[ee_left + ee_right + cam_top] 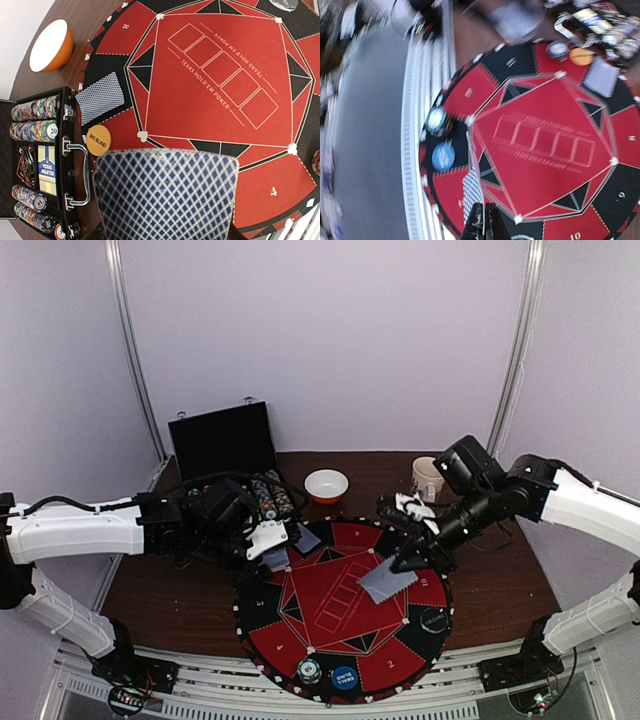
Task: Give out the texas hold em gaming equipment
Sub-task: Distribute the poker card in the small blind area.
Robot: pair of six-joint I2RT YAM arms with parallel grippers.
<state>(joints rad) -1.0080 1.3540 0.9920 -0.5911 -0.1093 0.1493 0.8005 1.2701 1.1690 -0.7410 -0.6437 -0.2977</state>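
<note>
A blue-checked playing card [165, 195] fills the bottom of the left wrist view and hides the fingers; my left gripper [272, 550] is shut on it over the mat's left rim. My right gripper [485, 222] is shut on another playing card [474, 192], seen edge-on; from above that card [388, 580] hangs over the right side of the round red-and-black mat [330, 635]. One card [99, 97] lies face down on the mat. An orange "BIG BLIND" disc [98, 139] sits beside the case. A blue disc [343, 677] and a chip stack [309, 671] rest on the mat's near rim, a black disc on its right rim.
An open black briefcase [225, 440] with rows of chips [35, 107] stands at the back left. An orange-and-white bowl [326, 485] and a white mug [428, 478] sit behind the mat. The table's near edge carries a ribbed white rail [412, 150].
</note>
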